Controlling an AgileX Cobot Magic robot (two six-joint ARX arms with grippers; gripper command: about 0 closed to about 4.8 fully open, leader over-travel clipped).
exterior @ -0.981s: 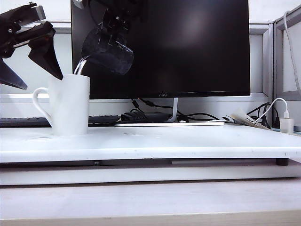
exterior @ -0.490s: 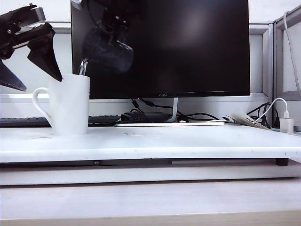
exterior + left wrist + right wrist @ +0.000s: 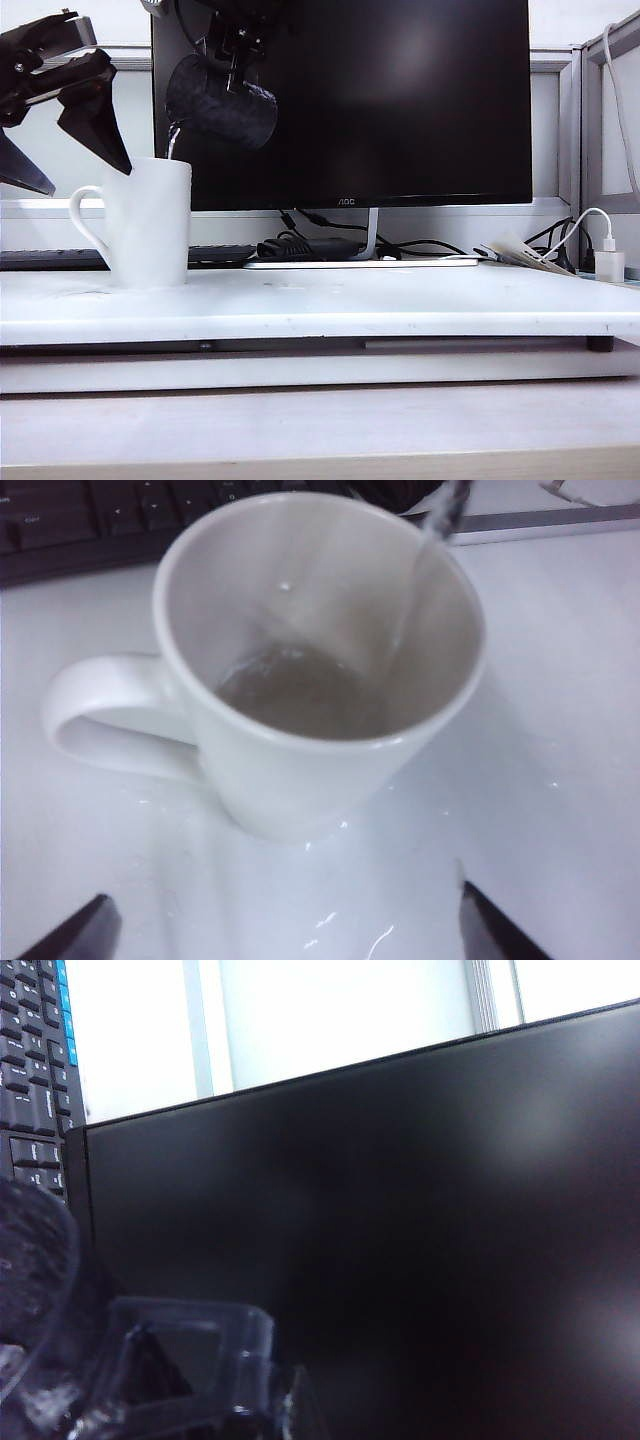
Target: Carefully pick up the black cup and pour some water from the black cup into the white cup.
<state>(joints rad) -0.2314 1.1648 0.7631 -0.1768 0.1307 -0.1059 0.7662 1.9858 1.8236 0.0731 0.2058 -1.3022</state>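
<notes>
The white cup [image 3: 150, 222] stands on the white table [image 3: 380, 300] at the left, its handle pointing left. The black cup [image 3: 222, 100] hangs tilted above and just right of its rim. A thin stream of water [image 3: 172, 142] falls from it into the white cup. My right gripper [image 3: 235, 45] is shut on the black cup's handle [image 3: 190, 1360], and the cup's bumpy wall [image 3: 30, 1300] fills a corner of the right wrist view. My left gripper [image 3: 55, 125] hovers open up and left of the white cup [image 3: 320, 650], which holds some water, with fingertips [image 3: 75, 935] apart.
A dark monitor [image 3: 400, 100] stands right behind the cups, with a keyboard [image 3: 60, 258] and cables [image 3: 320, 245] at its foot. A white charger [image 3: 608, 262] sits at the far right. Water droplets [image 3: 345, 930] lie on the table beside the white cup.
The black cup has turned a little in the right gripper's hold and the stream into the white cup has thinned. The left gripper has stayed in place.
</notes>
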